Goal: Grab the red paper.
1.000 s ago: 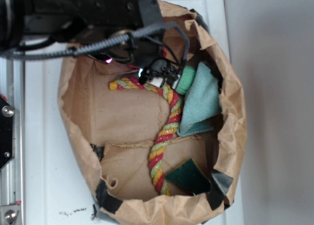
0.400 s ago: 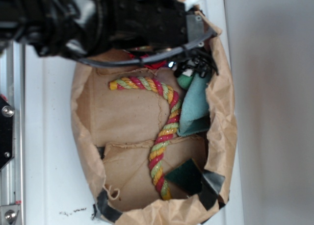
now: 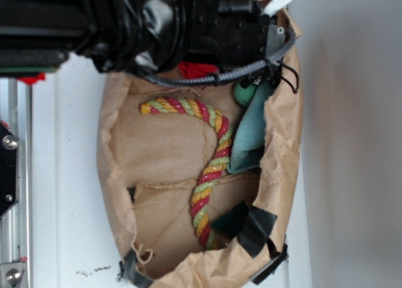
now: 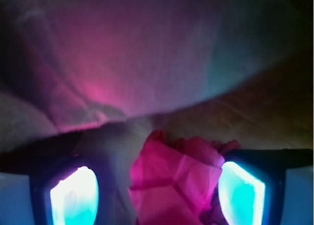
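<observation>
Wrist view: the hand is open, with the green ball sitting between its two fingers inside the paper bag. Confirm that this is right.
Not quite. In the wrist view, what sits between the open hand's fingers is the red paper, crumpled and tinted pink by the light, not the green ball. The exterior view shows the green ball off to the side, against the teal cloth. The rest stands: hand open, inside the paper bag.

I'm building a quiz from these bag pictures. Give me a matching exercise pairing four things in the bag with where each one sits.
Things:
1. red paper
2. rope
3. green ball
4. blue cloth

Places:
A. curving down the middle of the bag
B. between the open pincer fingers
C. along the bag's right wall
D. by the cloth's upper end

Pairs: 1-B, 2-A, 3-D, 4-C
</observation>
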